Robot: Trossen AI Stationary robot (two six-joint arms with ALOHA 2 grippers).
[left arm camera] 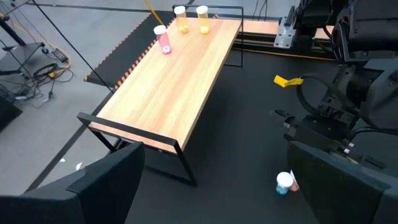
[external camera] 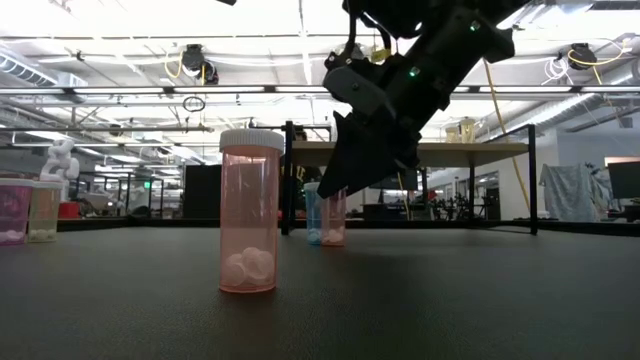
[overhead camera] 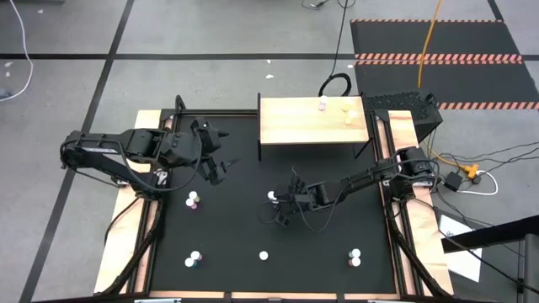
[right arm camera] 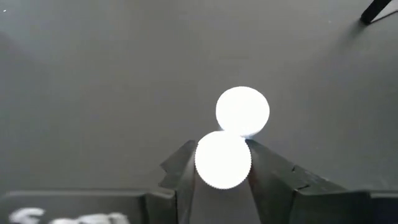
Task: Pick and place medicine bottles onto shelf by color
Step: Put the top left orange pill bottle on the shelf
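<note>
- Right gripper (overhead camera: pixel 282 202) down at mid-table, jaws narrowed onto the white cap of the front bottle (right arm camera: pixel 222 159). Looks like contact on both sides, but not lifted: base on the black table (overhead camera: pixel 236 227), going by the low view.
- Second bottle (right arm camera: pixel 242 111) touching it just behind, so easy to knock over on the way up.
- Probably featherweight: thin clear plastic, a few pills inside, tall, narrow and tippy. Smooth sides, ribbed cap. Best grabbed at or just under the cap, squeezed gently, lifted straight.
- Left gripper (overhead camera: pixel 223 158) hanging over the rear left of the table, spread wide, holding nothing.
- Shelf (overhead camera: pixel 295 126) at the back edge, with three bottles toward its right end: a pink shelf bottle (left arm camera: pixel 163 38) and two yellowish ones (left arm camera: pixel 181 18).
- Right wrist view: grip only, caps blown white, no colour. Low view: colour at last, pink beside blue, pink seemingly the gripped one. High and low views for the loose bottles (overhead camera: pixel 195 258) up front.
</note>
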